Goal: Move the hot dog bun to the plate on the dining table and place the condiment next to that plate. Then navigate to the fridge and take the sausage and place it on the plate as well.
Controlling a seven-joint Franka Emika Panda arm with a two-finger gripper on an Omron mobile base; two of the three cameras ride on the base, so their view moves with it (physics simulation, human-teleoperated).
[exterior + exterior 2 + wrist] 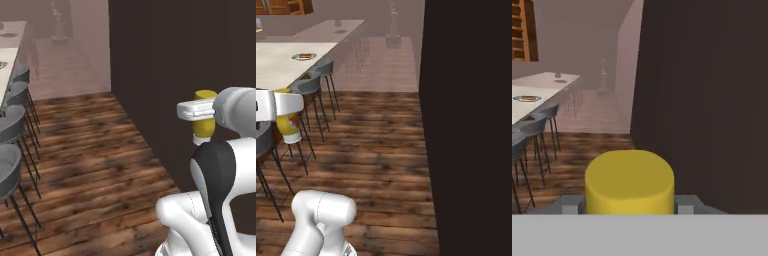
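My gripper point(202, 111) is shut on the condiment point(204, 128), a yellow bottle held in the air with its pale cap end pointing down. From the other side, the gripper point(282, 107) and the condiment point(289, 128) hang beside the stools. In the hand view the bottle's yellow end point(629, 181) sits between the fingertips point(571, 204) of the gripper point(629, 204). On the dining table point(276, 65) lies the plate point(304, 56) with a small brown thing on it, probably the hot dog bun; the plate point(527, 98) lies far left. The sausage and fridge are out of view.
Grey bar stools point(11, 125) line the table's edge, with more stools point(311, 85) ahead. A tall dark wall point(471, 125) runs along the right; in the left base view the same wall point(165, 65) stands close behind the bottle. Wooden floor point(95, 160) lies open between.
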